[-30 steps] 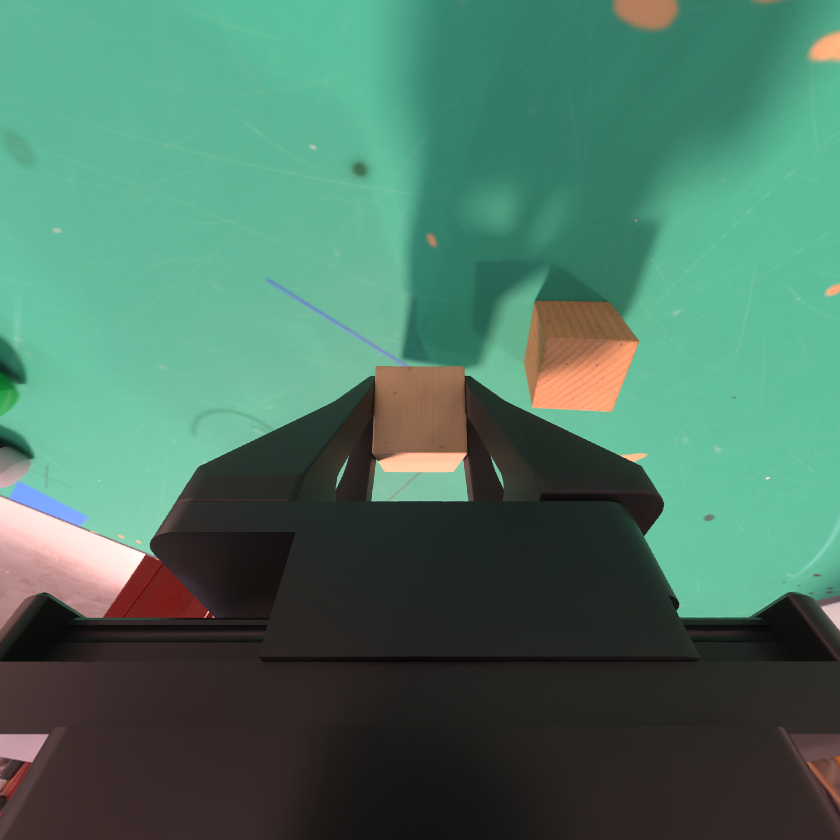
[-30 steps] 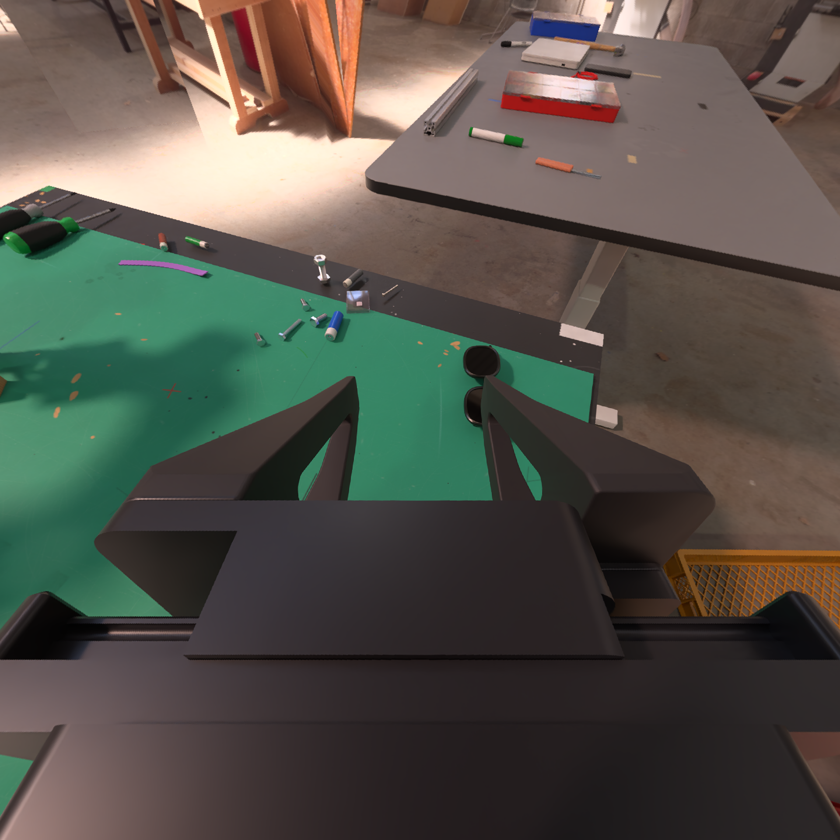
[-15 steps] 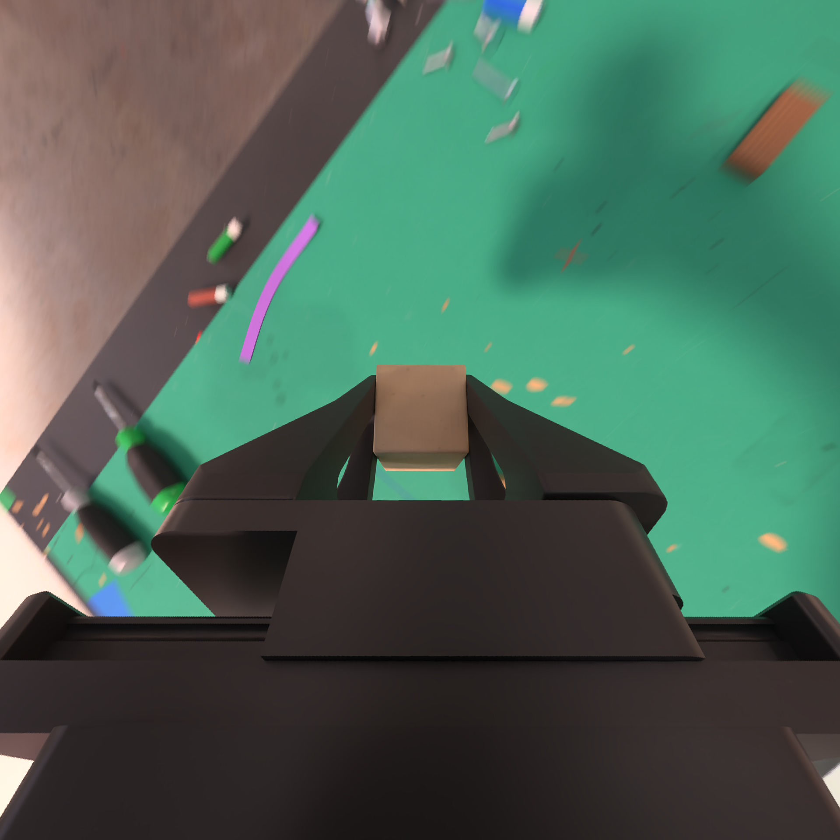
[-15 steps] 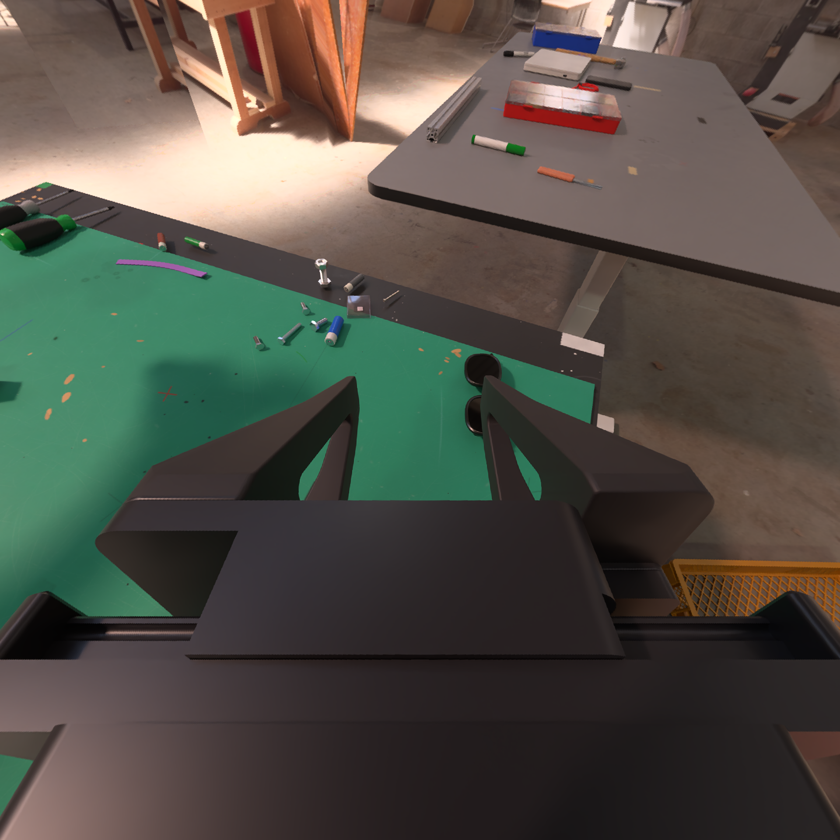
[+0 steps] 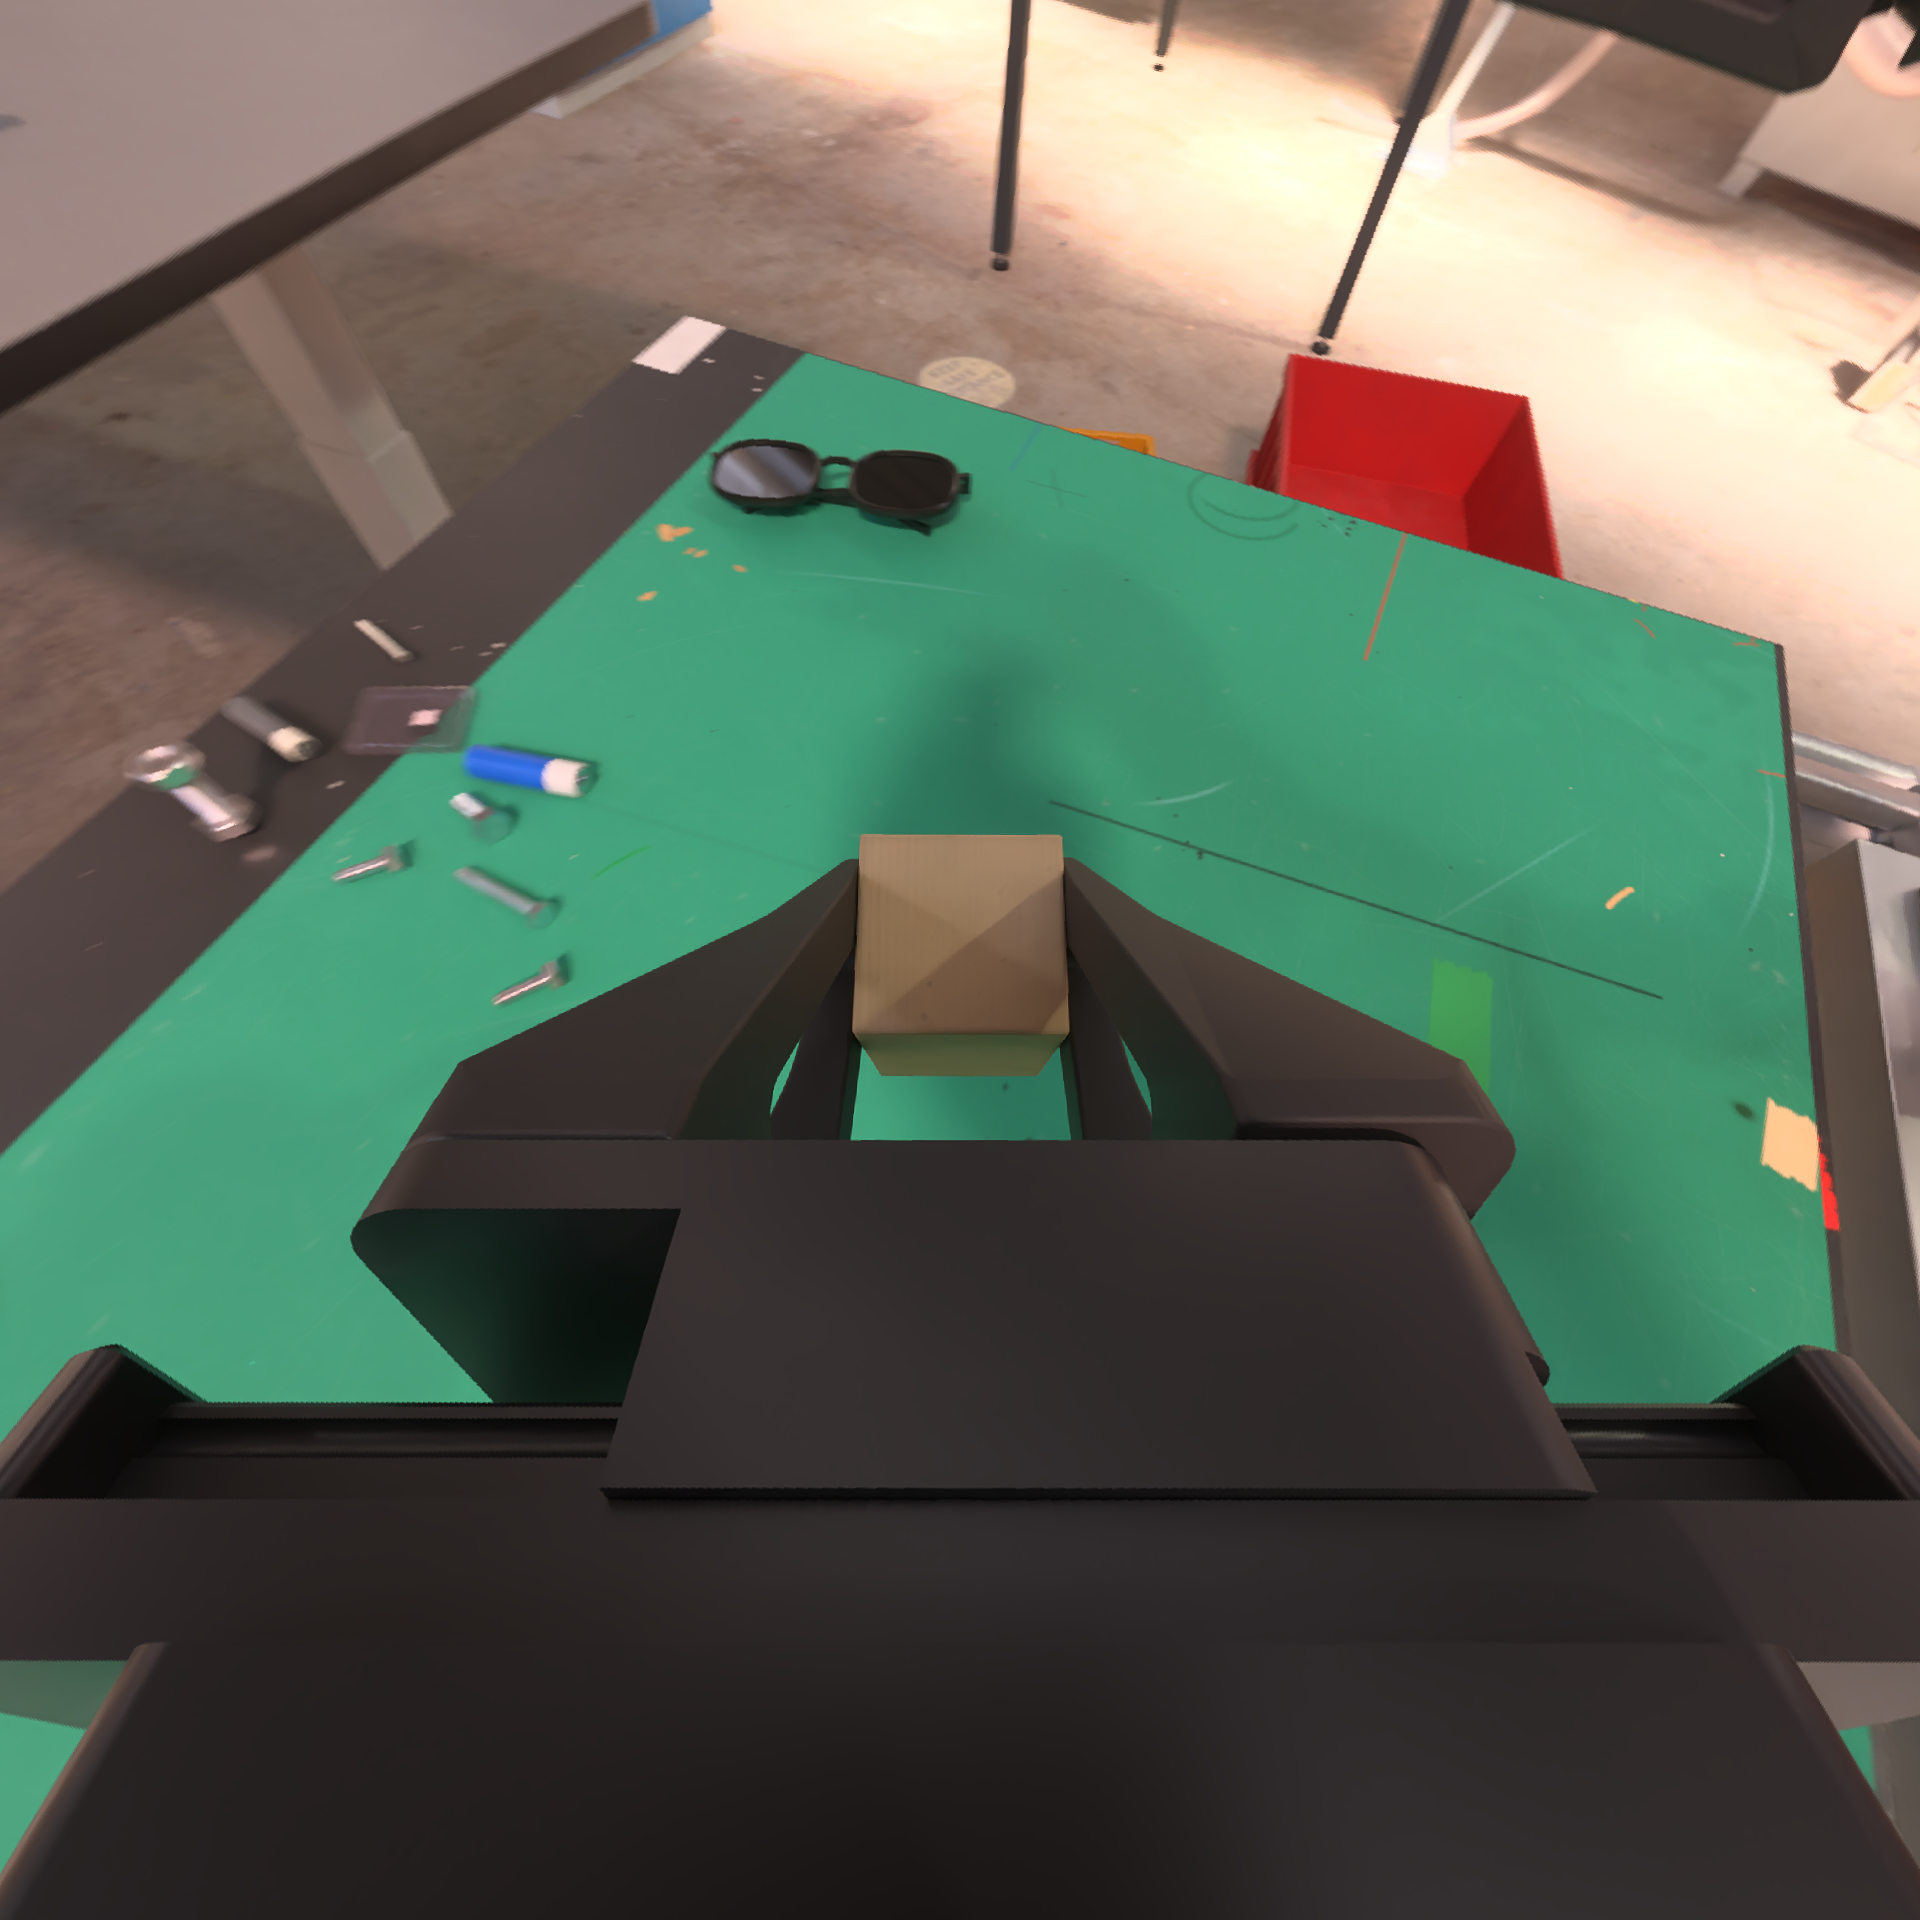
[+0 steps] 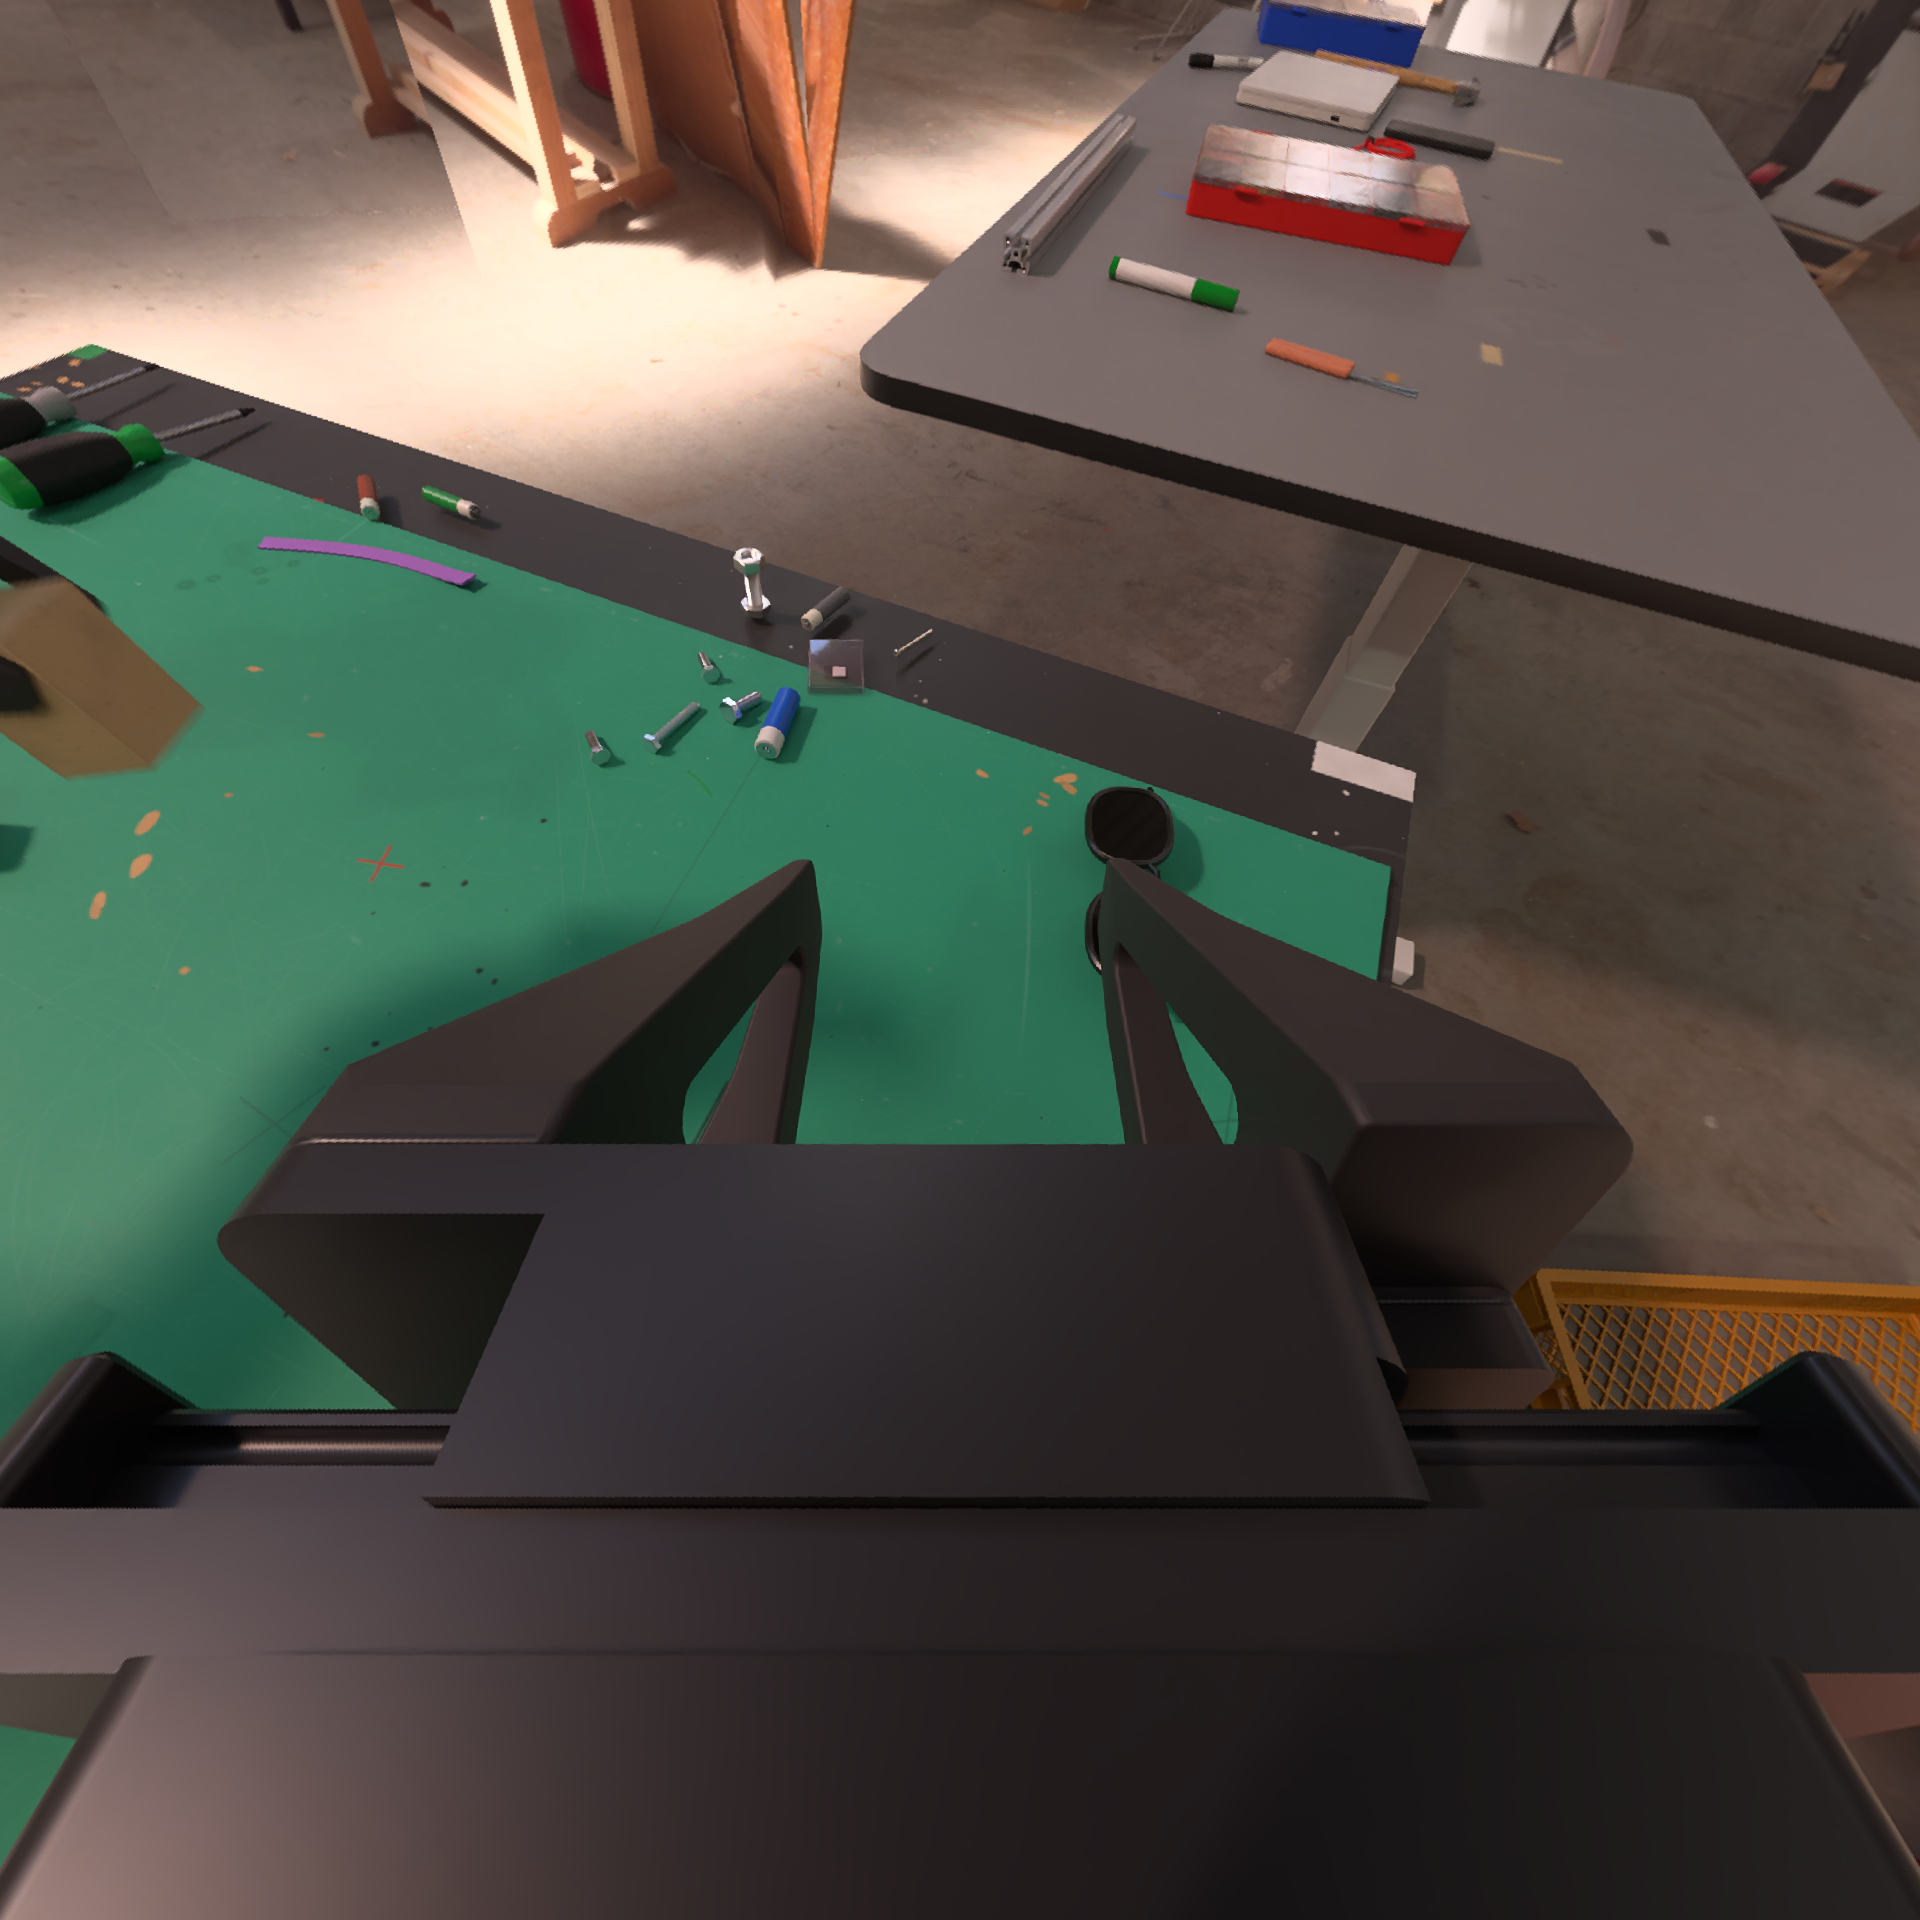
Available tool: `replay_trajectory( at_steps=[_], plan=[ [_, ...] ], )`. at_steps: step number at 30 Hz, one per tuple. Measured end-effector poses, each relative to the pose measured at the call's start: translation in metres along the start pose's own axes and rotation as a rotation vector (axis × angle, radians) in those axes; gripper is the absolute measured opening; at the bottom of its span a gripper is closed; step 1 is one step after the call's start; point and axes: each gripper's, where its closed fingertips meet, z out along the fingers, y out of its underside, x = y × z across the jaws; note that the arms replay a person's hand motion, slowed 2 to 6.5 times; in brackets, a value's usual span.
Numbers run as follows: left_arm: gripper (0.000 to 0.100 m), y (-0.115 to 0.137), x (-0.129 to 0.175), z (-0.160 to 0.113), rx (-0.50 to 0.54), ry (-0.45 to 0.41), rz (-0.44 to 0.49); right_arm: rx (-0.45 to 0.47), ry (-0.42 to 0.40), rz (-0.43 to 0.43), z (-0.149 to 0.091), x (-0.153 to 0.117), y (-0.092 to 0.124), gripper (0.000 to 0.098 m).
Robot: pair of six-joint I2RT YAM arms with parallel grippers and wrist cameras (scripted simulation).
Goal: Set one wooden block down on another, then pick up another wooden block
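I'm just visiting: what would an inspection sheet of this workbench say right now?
Surface: green mat, scratched, paint-flecked, dark border.
Job's things: one wooden block held off the mat; no other block seen.
Clutter: sunglasses, bolts, blue cylinder, purple strip, screwdrivers.
Grippers: left gripper shut on block; right gripper open, empty.
Cables: nothing seen.
Surroundings: grey table, red bin, concrete floor.

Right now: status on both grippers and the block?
Left gripper shut on wooden block, held above green mat. Right gripper open, empty. No other block in view; sunglasses far off.
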Motion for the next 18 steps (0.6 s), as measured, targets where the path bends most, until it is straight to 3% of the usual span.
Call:
replay_trajectory(
  at_steps=[8,18],
  plan=[
    [0.03,0.016,0.023,0.081,-0.006,0.116,0.056,-0.001,0.01,-0.003,-0.003,0.002,0.001,0.0456],
    [0.03,0.028,0.041,0.136,-0.052,0.279,0.025,0.009,0.027,0.012,-0.012,0.013,0.002,0.0457]
  ],
)
